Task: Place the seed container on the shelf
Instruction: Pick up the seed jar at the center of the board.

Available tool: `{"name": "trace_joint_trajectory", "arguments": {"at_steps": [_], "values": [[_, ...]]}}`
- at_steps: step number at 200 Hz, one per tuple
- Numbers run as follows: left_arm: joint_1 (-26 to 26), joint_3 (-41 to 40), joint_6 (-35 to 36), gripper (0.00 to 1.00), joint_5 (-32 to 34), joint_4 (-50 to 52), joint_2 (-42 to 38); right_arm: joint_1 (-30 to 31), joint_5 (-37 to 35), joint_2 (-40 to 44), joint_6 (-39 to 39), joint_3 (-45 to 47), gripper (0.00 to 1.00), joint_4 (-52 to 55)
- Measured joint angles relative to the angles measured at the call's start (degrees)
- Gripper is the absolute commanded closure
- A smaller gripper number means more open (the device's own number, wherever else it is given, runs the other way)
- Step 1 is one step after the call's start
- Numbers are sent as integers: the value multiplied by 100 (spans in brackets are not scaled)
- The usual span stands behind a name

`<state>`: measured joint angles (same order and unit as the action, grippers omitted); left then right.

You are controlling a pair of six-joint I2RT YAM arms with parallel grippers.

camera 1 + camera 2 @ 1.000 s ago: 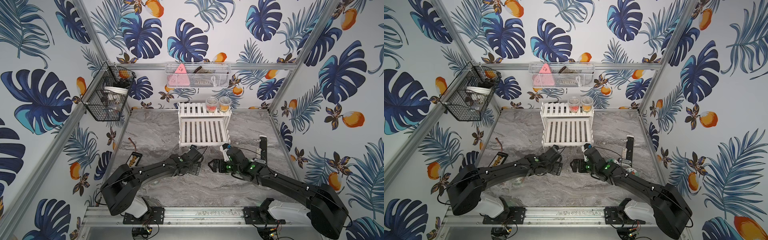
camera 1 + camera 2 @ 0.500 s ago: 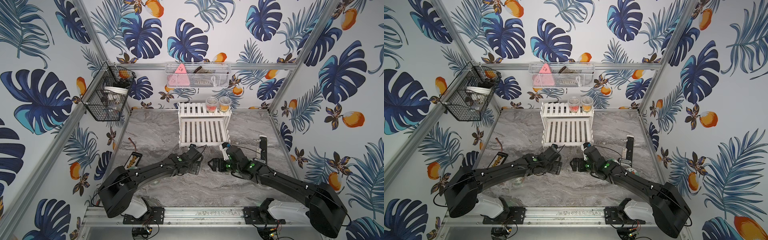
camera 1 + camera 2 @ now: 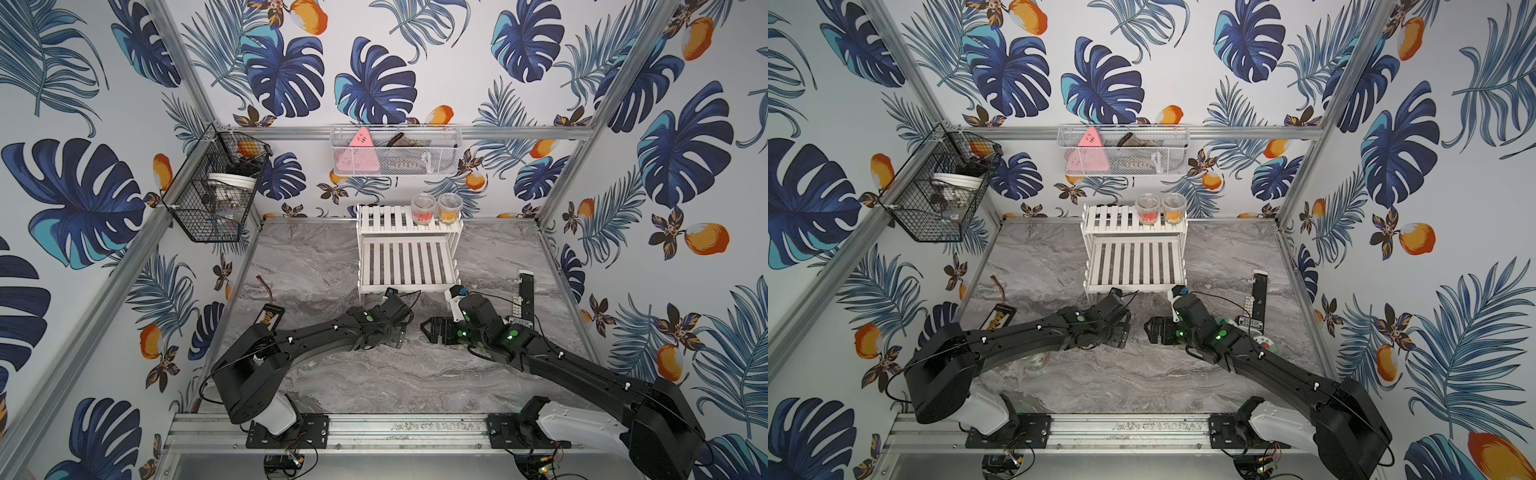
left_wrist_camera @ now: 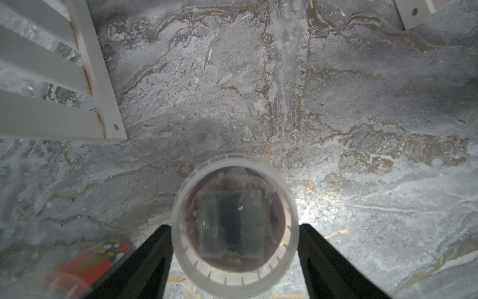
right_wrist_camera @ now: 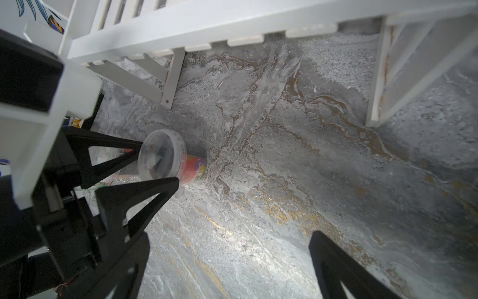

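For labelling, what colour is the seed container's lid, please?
Translucent white lid, clearest in left wrist view.

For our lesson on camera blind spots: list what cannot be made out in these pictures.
1. Container: missing from both top views, hidden under the left arm.
2. Its contents: left wrist view, too murky to name.
3. Red thing: left wrist view, blurred and cut off by the edge.
4. Load of the black basket: both top views, too small behind the wires.
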<state>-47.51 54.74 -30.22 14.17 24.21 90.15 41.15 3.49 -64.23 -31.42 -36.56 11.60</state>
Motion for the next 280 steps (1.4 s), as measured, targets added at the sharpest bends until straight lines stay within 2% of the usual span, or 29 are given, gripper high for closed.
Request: {"name": "trace_joint_trajectory", "arguments": {"at_steps": [89, 138, 231, 280], "values": [[-299, 258, -39, 19, 11, -66, 800, -17, -308, 798, 68, 74, 0, 667], [-448, 297, -149, 19, 111, -42, 852, -22, -424, 1290, 81, 411, 0, 826], [-452, 431, -179, 10, 219, 120, 691, -61, -273, 302, 52, 234, 0, 570], [-446, 544, -173, 4, 297, 195, 442, -114, -256, 168, -85, 249, 0, 304]]}}
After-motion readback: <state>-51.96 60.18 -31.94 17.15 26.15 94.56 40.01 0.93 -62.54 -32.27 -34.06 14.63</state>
